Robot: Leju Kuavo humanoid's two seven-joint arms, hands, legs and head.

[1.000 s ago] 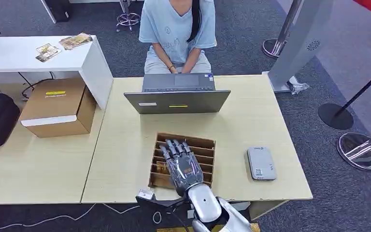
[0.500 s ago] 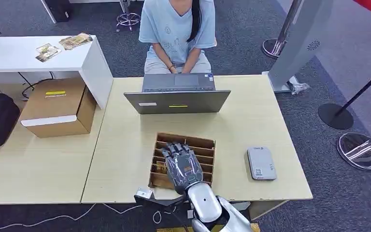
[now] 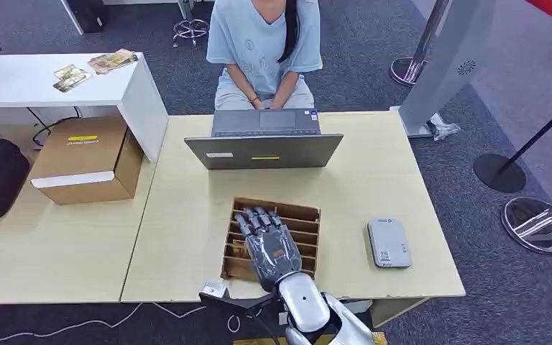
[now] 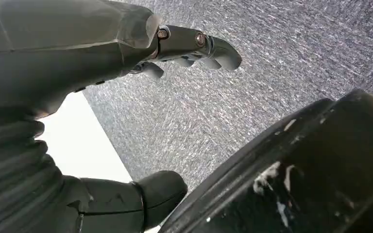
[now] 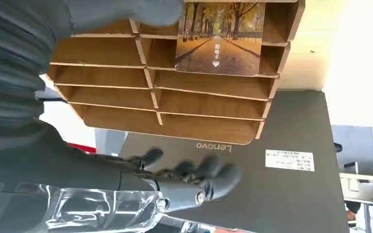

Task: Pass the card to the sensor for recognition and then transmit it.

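**Wooden rack, card untouched**

Wooden dividers form a slotted rack (image 3: pixel 272 239) on the pale tabletop (image 3: pixel 374 180), and the right hand (image 3: pixel 269 244) hovers above it, palm down, fingers (image 5: pixel 209 174) spread apart and holding nothing. The card (image 5: pixel 219 41), printed with an autumn avenue, leans in a slot at the near end of the rack, by the thumb side of the hand; I judge the hand is placed there to reach down and pinch it. The grey card sensor (image 3: pixel 388 243) lies flat on the tabletop to the right, well apart from the rack, a free path between them. A Lenovo laptop (image 3: pixel 264 141) stands beyond the rack, with a person (image 3: pixel 264 50) seated behind it, likely the one to receive the card. The left hand (image 4: pixel 102 58) hangs over carpet, fingers loosely curled, holding nothing. The thin slot walls could catch the fingers.
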